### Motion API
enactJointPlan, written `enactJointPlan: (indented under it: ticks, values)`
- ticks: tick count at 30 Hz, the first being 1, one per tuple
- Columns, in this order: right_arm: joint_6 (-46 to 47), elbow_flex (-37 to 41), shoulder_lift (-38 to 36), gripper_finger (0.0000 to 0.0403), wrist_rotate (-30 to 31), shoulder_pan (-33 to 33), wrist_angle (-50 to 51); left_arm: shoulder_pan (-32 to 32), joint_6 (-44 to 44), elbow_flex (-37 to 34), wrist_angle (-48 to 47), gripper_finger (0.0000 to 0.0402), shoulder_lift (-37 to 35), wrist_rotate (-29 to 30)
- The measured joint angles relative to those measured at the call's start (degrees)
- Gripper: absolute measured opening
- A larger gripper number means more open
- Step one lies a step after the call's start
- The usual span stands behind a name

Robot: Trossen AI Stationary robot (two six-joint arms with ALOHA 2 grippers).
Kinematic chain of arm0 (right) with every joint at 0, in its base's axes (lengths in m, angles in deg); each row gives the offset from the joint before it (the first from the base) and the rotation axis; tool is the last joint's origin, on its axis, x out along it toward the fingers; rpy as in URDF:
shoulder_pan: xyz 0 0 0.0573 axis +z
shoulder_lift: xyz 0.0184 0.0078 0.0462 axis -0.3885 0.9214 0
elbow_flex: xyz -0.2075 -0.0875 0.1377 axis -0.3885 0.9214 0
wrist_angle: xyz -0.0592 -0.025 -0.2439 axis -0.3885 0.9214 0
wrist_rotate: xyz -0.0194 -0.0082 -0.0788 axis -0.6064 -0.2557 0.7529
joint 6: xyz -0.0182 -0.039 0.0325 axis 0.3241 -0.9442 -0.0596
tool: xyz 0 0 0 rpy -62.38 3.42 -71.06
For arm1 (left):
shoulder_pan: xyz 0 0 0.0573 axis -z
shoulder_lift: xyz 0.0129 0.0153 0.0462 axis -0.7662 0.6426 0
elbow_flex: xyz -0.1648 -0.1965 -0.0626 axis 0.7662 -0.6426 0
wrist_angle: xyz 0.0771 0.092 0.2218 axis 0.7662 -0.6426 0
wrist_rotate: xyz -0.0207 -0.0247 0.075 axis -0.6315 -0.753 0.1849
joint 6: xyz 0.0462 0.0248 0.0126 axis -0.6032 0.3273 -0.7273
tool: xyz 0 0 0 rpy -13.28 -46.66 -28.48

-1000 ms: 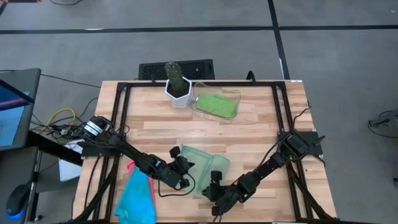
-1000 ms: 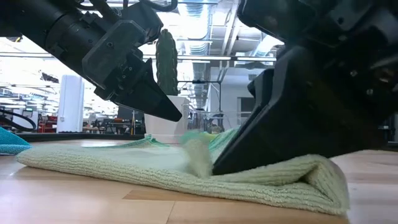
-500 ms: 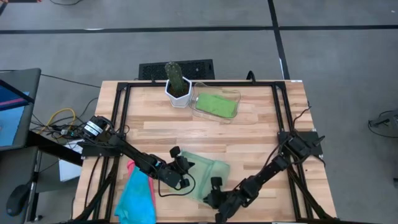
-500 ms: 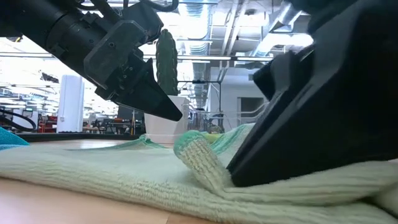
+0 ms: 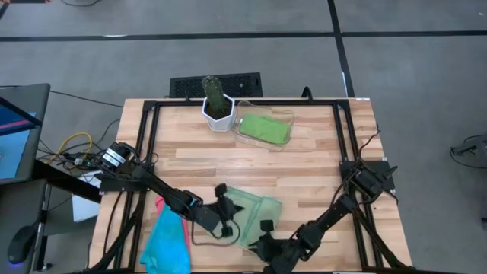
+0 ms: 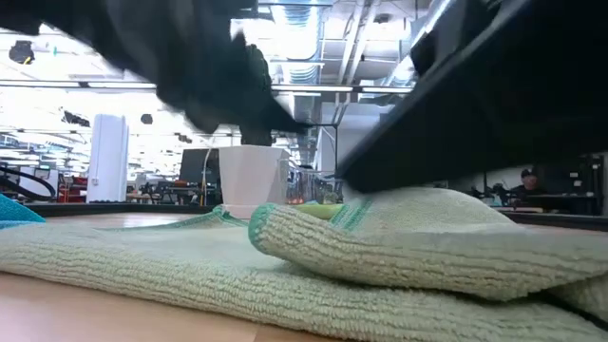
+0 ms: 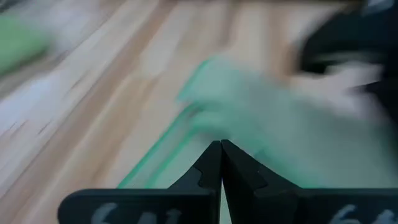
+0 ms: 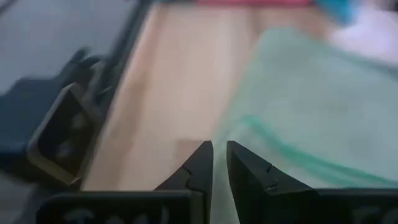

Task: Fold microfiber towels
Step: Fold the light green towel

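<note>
A light green towel (image 5: 255, 207) lies on the wood at the near middle of the table. One part of it is folded over (image 6: 408, 242) onto the layer below. My right gripper (image 5: 261, 237) is part open over its near edge. My left gripper (image 5: 227, 222) is shut at the towel's left side, its tips (image 7: 221, 146) over the cloth. A turquoise towel (image 5: 169, 237) and a pink one (image 5: 159, 203) lie crumpled at the near left. Another green towel (image 5: 264, 128) lies in the clear tray (image 5: 283, 118). My left gripper's shut fingertips stand over the towel's hemmed edge (image 7: 186, 121); I cannot tell whether they touch it. My right gripper is part open over the towel near its teal-hemmed edge (image 8: 267, 134), coming slanting down from the table's near right. The folded layer curls over the layer on the table (image 6: 142, 256).
A white pot with a cactus (image 5: 218, 106) stands at the far middle, beside the tray. Black frame rails (image 5: 148, 137) run along the table's left, right and far sides. Bare wood (image 5: 228, 156) lies between the tray and the towel.
My right gripper has gone toward the table's near edge, rising a little and turning. It has drawn the folded part of the light green towel over the lower layer, which has stayed flat. The upper flap's rolled edge now reaches much farther left. My left gripper has shifted slightly toward the towel.
</note>
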Motion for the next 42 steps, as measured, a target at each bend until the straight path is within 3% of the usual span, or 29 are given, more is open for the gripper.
enactJointPlan:
  ticks: [4, 7, 12, 19, 26, 36, 42]
  values:
    - [1.6, 0.1, -0.4, 0.0071, 11.8, 3.9, -0.1, 2.0, -4.3, 2.9, 3.1, 0.0, 0.0, 0.7]
    - [7.4, 1.4, 0.0, 0.0071, 13.9, 6.2, -0.1, 2.6, -4.6, 3.2, 5.6, 0.0, 0.0, 0.2]
    - [14.6, 2.9, 2.6, 0.0071, 11.6, 7.0, -0.7, 2.6, -2.3, 3.3, 8.8, 0.0, 2.9, -1.7]
    - [13.7, 2.7, 3.5, 0.0071, 3.3, 5.7, -1.6, 2.5, -4.2, 9.4, 11.3, 0.0, 12.1, -6.9]
    - [11.9, 2.6, 3.2, 0.0071, -0.7, 5.1, -1.3, 3.4, -9.0, 17.1, 2.4, 0.0, 14.1, -7.5]
    - [11.6, 2.6, 3.4, 0.0071, -0.3, 5.3, -1.1, 4.5, -4.1, 20.7, -9.4, 0.0, 18.1, -8.7]
    - [10.5, 2.6, 3.1, 0.0071, 1.2, 5.4, -0.6, 6.4, -2.1, 20.7, -9.4, 0.0, 18.7, -9.3]
